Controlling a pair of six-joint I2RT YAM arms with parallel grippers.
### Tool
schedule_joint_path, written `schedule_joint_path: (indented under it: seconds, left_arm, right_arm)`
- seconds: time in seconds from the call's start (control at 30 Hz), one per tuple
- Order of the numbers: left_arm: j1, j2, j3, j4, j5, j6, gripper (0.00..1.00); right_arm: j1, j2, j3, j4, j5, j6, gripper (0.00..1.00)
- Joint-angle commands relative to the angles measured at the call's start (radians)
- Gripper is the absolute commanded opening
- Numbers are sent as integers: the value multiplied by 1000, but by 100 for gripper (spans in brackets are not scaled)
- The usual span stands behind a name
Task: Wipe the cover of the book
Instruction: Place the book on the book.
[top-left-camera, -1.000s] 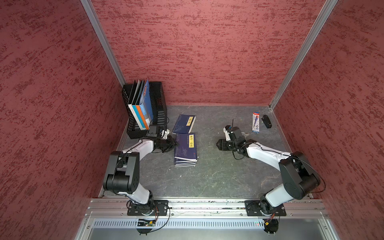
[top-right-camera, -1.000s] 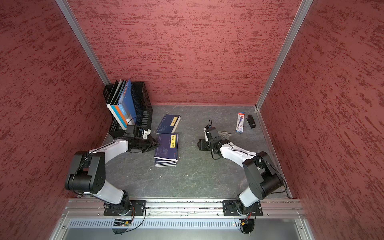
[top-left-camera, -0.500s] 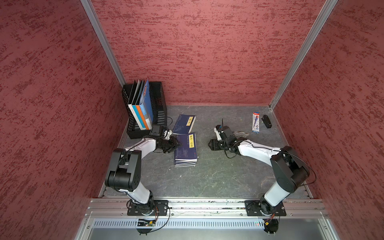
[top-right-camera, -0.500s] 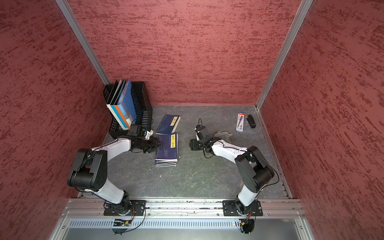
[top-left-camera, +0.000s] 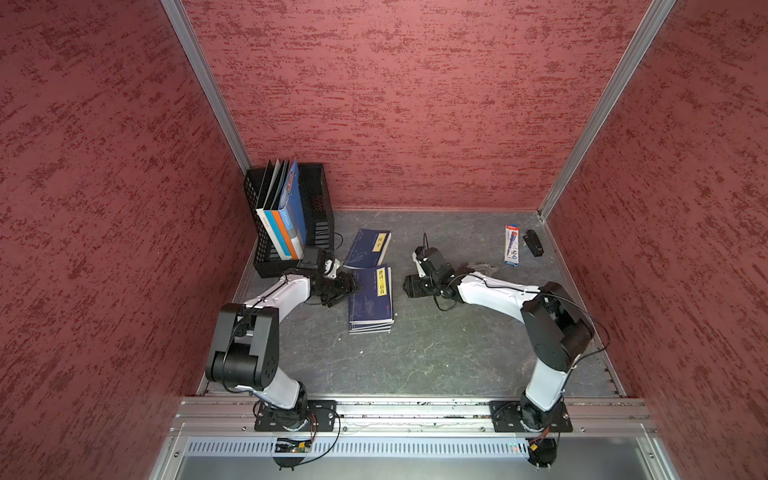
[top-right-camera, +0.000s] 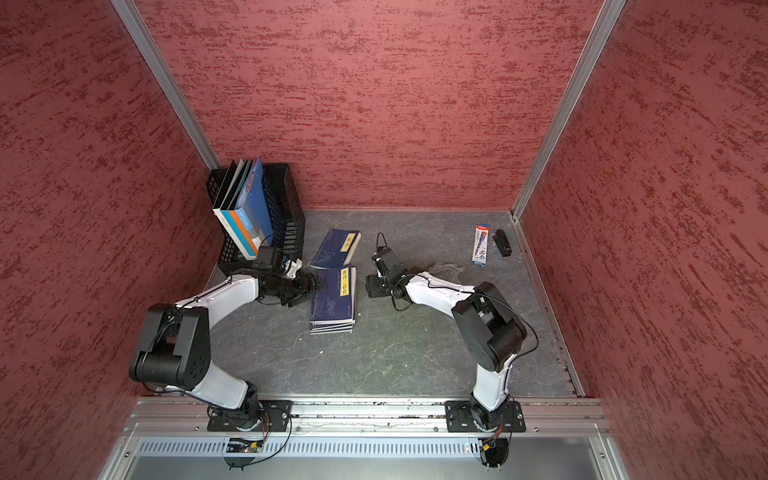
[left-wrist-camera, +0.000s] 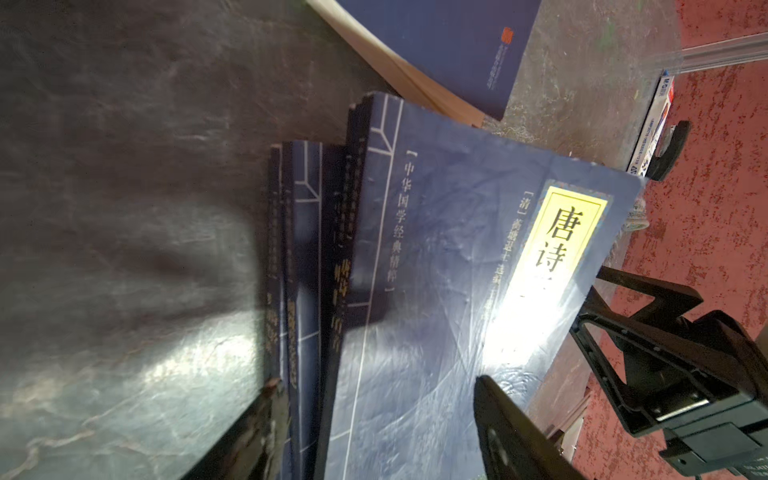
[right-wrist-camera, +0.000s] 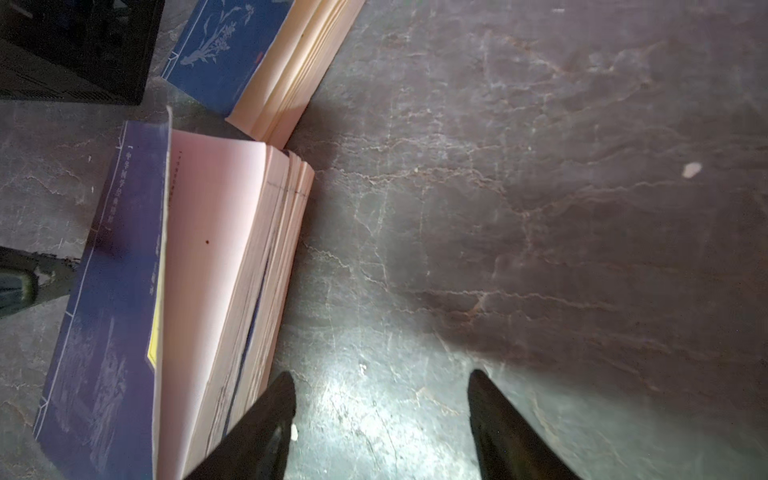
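Blue book stack (top-left-camera: 371, 297) between left hand (top-left-camera: 350, 287) and right hand (top-left-camera: 408, 286)

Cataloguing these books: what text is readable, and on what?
"唐诗三百首": yellow label on the stack's top dark blue book.
"中华国学经典精粹": white column on that cover, by the spine.
"庄子": yellow tag on the separate dark blue book.
Smaller cover print, blue folder spine, white pen packet: unreadable.

Black mesh rack (top-left-camera: 322, 208) w/ upright folders (top-left-camera: 286, 224) at table's (top-left-camera: 436, 353) back-left corner. Near back-right corner: 1 pen pack (top-left-camera: 511, 245), small black item (top-left-camera: 534, 243) just beside it.
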Motion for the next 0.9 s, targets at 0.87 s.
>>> schedule_joint_path:
  seconds: [0.87]
  left_arm:
    - [-23, 112, 72, 91, -43, 12, 69]
  right_arm:
    - [49, 254, 313, -133, 80, -24, 66]
